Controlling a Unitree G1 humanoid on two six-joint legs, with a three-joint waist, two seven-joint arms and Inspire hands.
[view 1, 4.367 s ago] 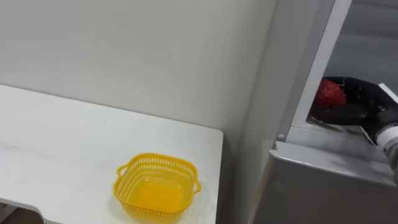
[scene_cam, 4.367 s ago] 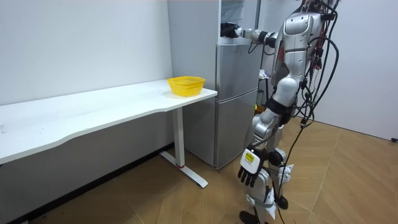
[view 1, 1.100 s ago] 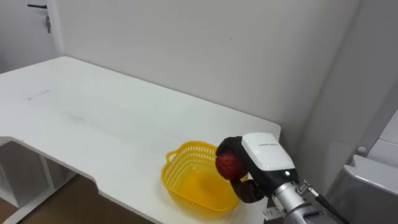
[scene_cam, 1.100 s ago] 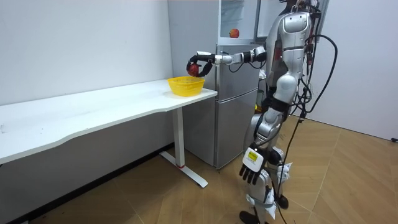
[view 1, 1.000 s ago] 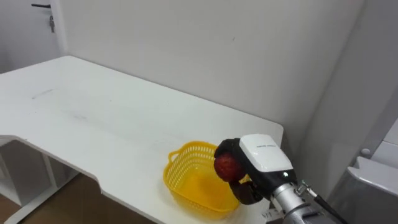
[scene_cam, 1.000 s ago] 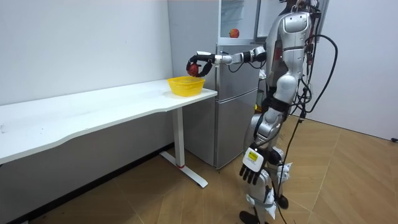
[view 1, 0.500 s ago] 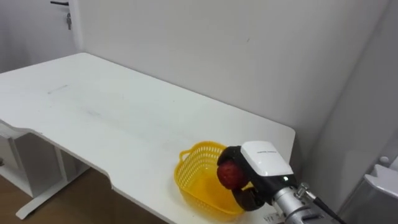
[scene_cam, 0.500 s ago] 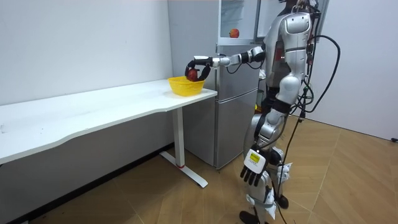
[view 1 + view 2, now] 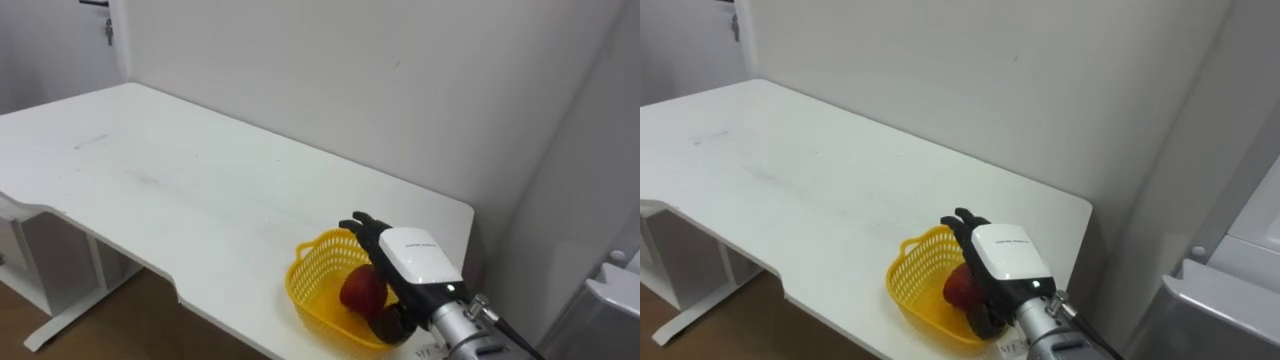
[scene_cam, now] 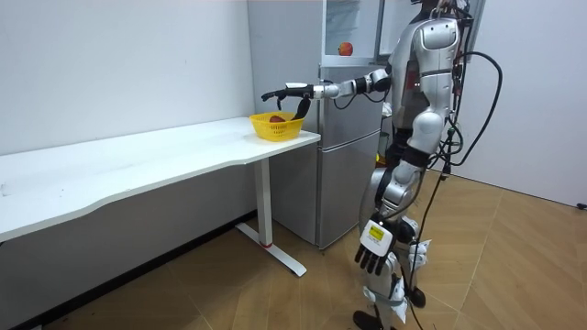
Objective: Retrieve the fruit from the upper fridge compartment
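In the left eye view your right hand [image 9: 408,262] has let go. Its fingers [image 9: 362,224] now spread straight above the yellow basket [image 9: 304,288] at the worktop [image 9: 200,200] end, and the red fruit [image 9: 362,290] it gripped half a second ago lies inside, round, glossy and whole. The right eye view agrees. In the room view your left hand [image 10: 371,248] hangs relaxed beside the leg. The delivery looks done.
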